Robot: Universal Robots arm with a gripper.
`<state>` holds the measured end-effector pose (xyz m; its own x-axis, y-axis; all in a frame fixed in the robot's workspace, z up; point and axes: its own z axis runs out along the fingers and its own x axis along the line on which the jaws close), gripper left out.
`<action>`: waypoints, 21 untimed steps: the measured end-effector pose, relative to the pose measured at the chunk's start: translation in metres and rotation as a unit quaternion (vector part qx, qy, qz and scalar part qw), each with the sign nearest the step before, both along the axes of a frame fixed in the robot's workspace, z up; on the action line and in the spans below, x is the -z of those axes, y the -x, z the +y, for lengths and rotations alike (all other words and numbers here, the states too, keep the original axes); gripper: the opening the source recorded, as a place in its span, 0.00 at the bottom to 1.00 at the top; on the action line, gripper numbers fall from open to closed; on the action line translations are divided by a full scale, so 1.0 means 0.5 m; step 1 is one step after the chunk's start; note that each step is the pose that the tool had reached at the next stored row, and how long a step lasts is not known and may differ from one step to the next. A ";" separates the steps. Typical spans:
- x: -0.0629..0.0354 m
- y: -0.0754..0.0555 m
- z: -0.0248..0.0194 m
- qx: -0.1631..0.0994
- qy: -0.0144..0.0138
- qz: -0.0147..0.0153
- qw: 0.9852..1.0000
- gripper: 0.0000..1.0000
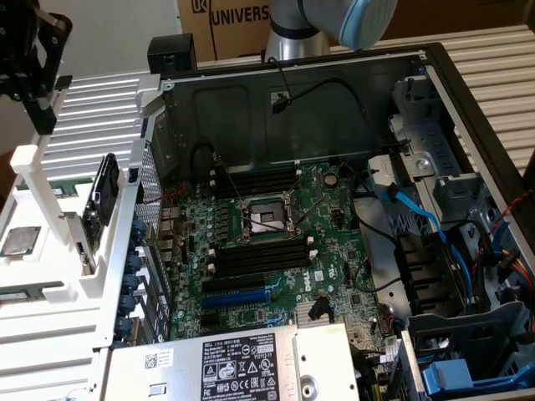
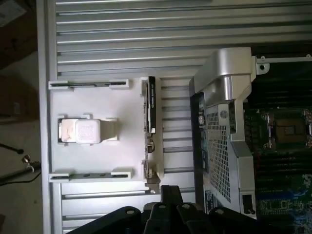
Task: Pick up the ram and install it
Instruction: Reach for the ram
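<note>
Lettering in dark capitals, "UNIVERS", is read on the cardboard box [image 1: 238,17] behind the computer case [image 1: 435,75], where it is cut off by the arm [image 1: 334,21]. A black label [image 1: 242,368] with white print and approval marks is carried by the power supply [image 1: 150,380] at the near edge of the case. Its small print cannot be read. A white logo printed on the motherboard [image 1: 292,242] can be read as "DELL".

The ram [image 1: 42,190] is held on edge in a slot of the white fixture [image 1: 50,276]. This fixture is set on the ribbed tabletop [image 1: 92,109] at the exterior view's left, outside the case. In the wrist view the ram [image 2: 87,84] is seen edge-on as a thin line. A second thin board [image 1: 25,294] is held in another slot, and a processor chip [image 1: 21,241] is seated between the two. A black drive [image 1: 100,200] is stood upright at the fixture's edge nearest the case.

The gripper [image 1: 38,100] is seen high at the exterior view's upper left, over the fixture and well apart from the ram. Its jaws are brought together with nothing between them.

The perforated rear wall [image 1: 150,217] of the case is placed between the fixture and the motherboard. Black memory slots [image 1: 259,255] are laid out beside the processor socket [image 1: 266,219], with the blue expansion slot [image 1: 242,294] nearer the power supply. The room over them is open, while the exterior view's right is crowded with cables [image 1: 418,217].
</note>
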<state>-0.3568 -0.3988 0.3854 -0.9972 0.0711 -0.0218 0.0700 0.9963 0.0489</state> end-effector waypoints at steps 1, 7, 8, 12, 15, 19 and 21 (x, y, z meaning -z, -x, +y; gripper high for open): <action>0.001 0.015 0.0001 0.000 0.000 0.000 1.000 0.10; 0.009 0.113 0.0000 0.000 0.000 0.000 1.000 0.10; 0.011 0.118 0.0000 0.000 0.000 0.000 1.000 0.10; 0.018 0.149 0.0000 0.000 0.000 0.000 1.000 0.10; 0.022 0.165 0.0000 0.000 0.000 0.001 1.000 0.10; 0.025 0.168 0.0037 0.000 0.000 0.002 1.000 0.10; 0.025 0.168 0.0036 0.000 0.000 0.003 1.000 0.10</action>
<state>-0.4410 -0.3970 0.3728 -0.9973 0.0711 -0.0157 0.0703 0.9964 0.0481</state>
